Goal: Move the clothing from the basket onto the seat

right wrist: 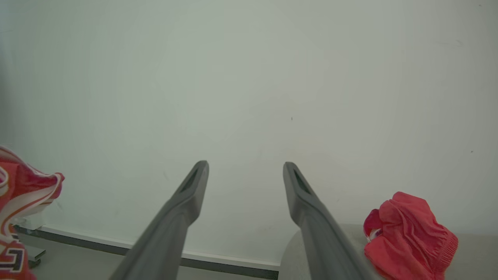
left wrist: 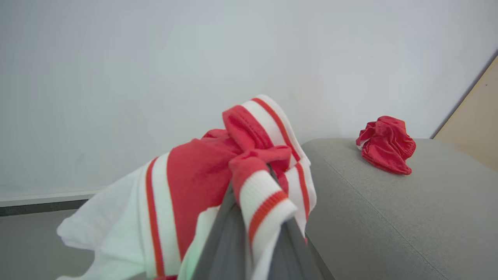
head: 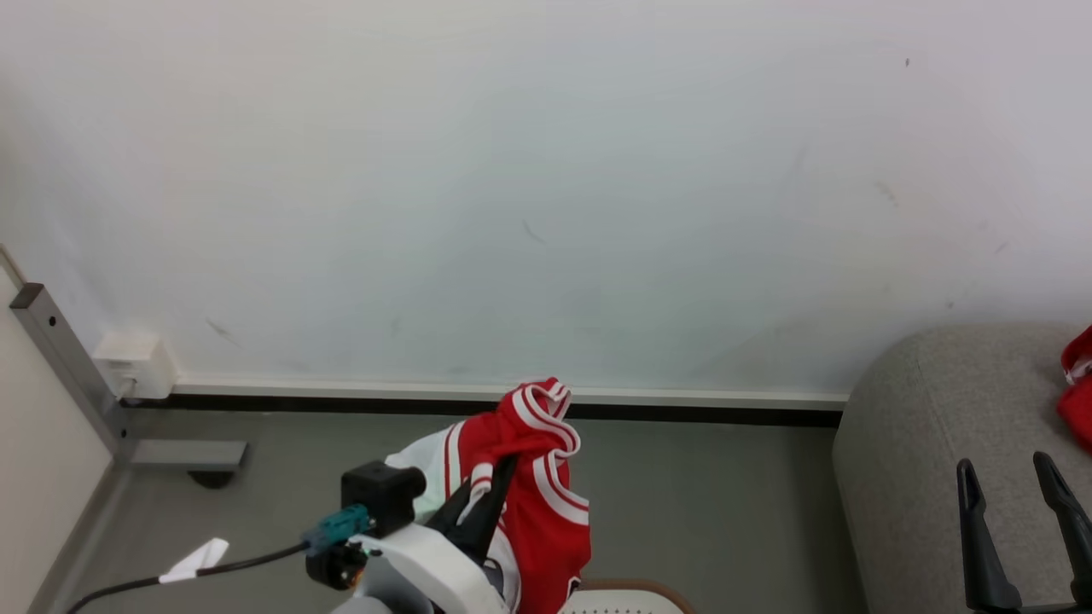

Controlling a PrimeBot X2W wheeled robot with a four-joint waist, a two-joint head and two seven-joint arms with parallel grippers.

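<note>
Head view: left tool (head: pixel 490 490) clenched on a red jersey (head: pixel 546 477) hanging by the near basket (head: pixel 631 587); right tool (head: pixel 1003 462) released, empty, at the seat (head: pixel 921 426) on the right. Left wrist: red shorts (left wrist: pixel 387 144) lie far on the seat. Right wrist: shorts right of that tool.

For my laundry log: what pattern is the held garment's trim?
The garment has white trim with thin red stripes; left wrist view shows it best.

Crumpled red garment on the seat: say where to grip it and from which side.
Probably pinch the raised crest of the crumpled red garment from above, with the open right gripper straddling a fold. It sits bunched up on the seat, so its top folds stand clear.
</note>
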